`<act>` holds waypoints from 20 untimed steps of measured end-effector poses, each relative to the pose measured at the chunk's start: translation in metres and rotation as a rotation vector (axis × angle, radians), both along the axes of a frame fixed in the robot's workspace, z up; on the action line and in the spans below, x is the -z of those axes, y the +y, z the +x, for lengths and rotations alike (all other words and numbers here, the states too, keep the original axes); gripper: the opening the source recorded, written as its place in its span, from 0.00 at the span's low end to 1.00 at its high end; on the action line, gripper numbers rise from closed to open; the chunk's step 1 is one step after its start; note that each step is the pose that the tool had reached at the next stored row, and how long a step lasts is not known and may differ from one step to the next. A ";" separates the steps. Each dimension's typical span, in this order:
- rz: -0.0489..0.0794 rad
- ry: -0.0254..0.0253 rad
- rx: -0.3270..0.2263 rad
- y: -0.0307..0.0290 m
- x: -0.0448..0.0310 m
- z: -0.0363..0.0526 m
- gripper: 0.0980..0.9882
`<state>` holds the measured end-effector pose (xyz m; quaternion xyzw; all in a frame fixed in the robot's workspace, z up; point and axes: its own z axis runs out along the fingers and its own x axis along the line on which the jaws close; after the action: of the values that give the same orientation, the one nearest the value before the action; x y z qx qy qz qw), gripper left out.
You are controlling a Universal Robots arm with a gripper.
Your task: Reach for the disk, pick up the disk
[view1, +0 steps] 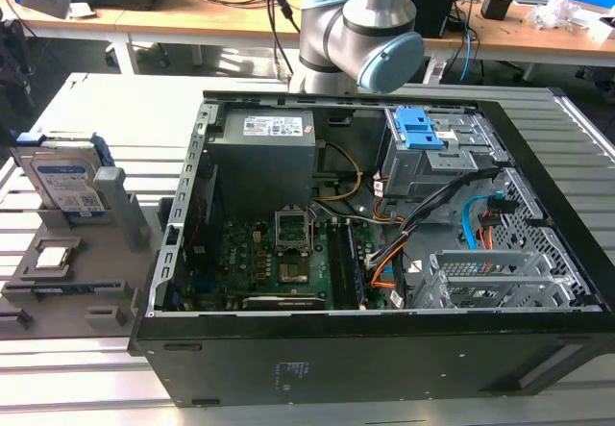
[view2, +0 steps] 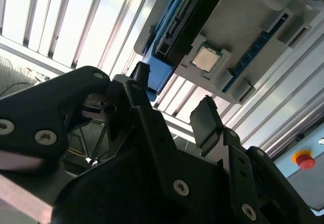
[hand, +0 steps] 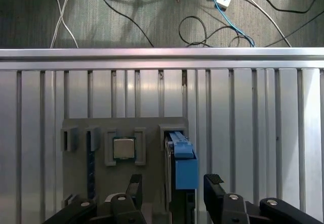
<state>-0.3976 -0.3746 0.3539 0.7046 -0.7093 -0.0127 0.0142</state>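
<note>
Silver metal in a blue plastic frame: the disk (view1: 69,181), on edge in the end slot of the grey holder (view1: 94,274), label face turned outward in the exterior view. Flat in a recess of the holder, just beside the disk's slot, a small square chip (view1: 56,256). Next to the holder, toward the exterior view's right, an open black case (view1: 336,361).

Above the holder in the first wrist view, the gripper (hand: 173,182). Spread wide, with nothing held. Lined up so that one finger falls to each side of the disk's thin blue top edge, apart from it, touching neither disk nor holder. Same straddling line in the second wrist view, with the chip in sight past the fingertips.

Likely dense and heavy for its bulk. Rigid, with no give under the pads. Probably slick on the bare metal faces, less so on the plastic frame. Delicate inside by its kind, so ill suited to knocks or a drop.

Best held across the two broad faces near the top edge, where proud of the holder. Calls for a firm, square squeeze. Calls too for a pull straight along the slot, since any tilt could bind the frame against the holder's walls or drag the holder along.
</note>
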 end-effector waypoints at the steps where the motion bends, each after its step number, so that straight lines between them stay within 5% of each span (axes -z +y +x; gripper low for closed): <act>1: 0.000 -0.0001 0.000 0.0000 0.0005 0.0000 0.56; 20: 0.000 0.0001 0.000 0.0000 0.0112 0.0000 0.56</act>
<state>-0.3976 -0.3746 0.3427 0.7046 -0.7093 -0.0128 0.0143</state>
